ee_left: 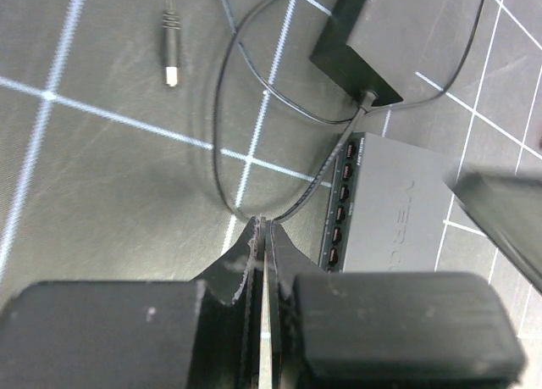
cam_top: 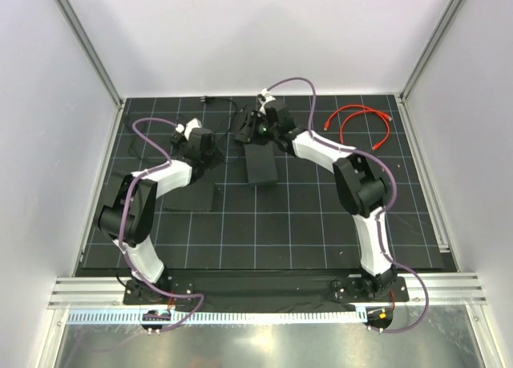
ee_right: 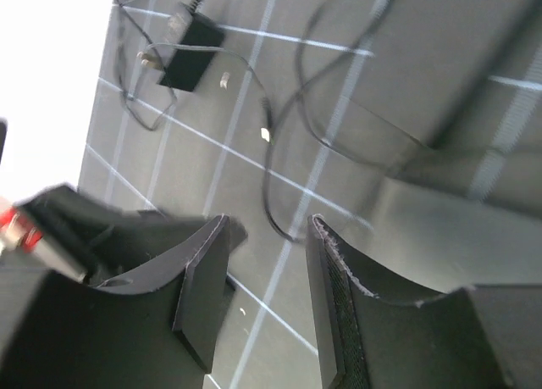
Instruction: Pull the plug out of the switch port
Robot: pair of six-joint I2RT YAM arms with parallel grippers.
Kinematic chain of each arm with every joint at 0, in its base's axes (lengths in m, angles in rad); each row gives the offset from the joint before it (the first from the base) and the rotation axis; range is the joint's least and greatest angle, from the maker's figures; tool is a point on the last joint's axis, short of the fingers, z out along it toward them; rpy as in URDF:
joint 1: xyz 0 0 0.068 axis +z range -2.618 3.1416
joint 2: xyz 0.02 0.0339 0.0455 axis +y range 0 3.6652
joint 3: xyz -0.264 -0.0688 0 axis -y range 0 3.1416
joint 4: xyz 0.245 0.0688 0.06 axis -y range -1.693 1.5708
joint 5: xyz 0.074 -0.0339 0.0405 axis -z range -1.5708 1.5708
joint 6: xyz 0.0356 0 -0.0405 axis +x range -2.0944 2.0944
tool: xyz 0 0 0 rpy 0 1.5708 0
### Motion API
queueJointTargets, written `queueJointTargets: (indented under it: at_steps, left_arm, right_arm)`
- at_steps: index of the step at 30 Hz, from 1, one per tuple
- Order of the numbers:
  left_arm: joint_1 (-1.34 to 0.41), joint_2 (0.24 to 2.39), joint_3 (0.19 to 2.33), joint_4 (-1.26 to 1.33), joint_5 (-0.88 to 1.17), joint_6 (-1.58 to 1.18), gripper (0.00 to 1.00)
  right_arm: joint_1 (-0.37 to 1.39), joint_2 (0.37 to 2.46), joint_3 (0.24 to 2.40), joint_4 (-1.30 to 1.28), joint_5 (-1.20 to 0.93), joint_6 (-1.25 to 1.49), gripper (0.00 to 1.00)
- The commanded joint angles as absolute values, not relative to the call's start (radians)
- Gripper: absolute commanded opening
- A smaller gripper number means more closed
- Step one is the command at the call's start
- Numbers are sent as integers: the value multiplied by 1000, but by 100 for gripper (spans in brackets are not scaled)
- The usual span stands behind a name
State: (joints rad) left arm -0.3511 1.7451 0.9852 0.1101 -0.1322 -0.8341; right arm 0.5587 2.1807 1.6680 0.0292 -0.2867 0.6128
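Observation:
The grey switch [ee_left: 398,207] lies right of my left gripper, its row of ports [ee_left: 340,204] facing it; in the top view the switch [cam_top: 261,166] is mid-table. A black power adapter [ee_left: 351,46] lies beyond it. Its thin black cable [ee_left: 222,164] loops down to my left gripper [ee_left: 264,224], which is shut on nothing, with the loop lying just beyond its tips. The cable's barrel plug [ee_left: 170,65] lies loose on the mat, apart from the switch. My right gripper [ee_right: 267,236] is open and empty above the mat, beside the switch [ee_right: 457,236]. The adapter [ee_right: 191,43] and plug tip [ee_right: 265,135] show there.
A red cable [cam_top: 361,119] lies coiled at the back right of the black grid mat [cam_top: 280,224]. White walls enclose the table on three sides. My right gripper [cam_top: 258,129] hovers at the switch's far end, my left gripper [cam_top: 215,153] to the switch's left.

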Motion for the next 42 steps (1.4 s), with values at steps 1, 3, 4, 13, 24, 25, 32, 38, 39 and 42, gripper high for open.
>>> queueJointTargets:
  at_steps: [1, 3, 4, 13, 24, 25, 32, 38, 39, 42]
  left_arm:
    - [-351, 1789, 1035, 109, -66, -847, 5]
    - [-359, 1810, 1040, 113, -48, -865, 4]
    - [-360, 1822, 1039, 114, -46, -871, 3]
    - [-354, 1730, 1012, 115, -118, -781, 1]
    - [-267, 1664, 942, 160, -57, -773, 0]
    - [-267, 1669, 943, 163, -49, -773, 0]
    - [-261, 1672, 939, 175, -18, -773, 0]
    - [-259, 1687, 942, 186, -3, -782, 0]
    - [-258, 1687, 940, 187, -3, -784, 0]
    - [-258, 1690, 943, 189, -3, -785, 0]
  right_arm:
    - [549, 2042, 1553, 61, -111, 539, 48]
    - [540, 2008, 1513, 43, -103, 523, 48]
    - [538, 2005, 1516, 20, -123, 493, 48]
    - [684, 1873, 1336, -87, -43, 486, 38]
    - [795, 1923, 1354, -156, 83, 589, 5]
    - [796, 1946, 1361, -166, 104, 594, 5]
    - [807, 1982, 1391, -241, 270, 581, 2]
    - [807, 1990, 1390, -250, 316, 581, 1]
    - [807, 1987, 1387, -252, 330, 589, 1]
    - [804, 1980, 1371, -249, 354, 586, 1]
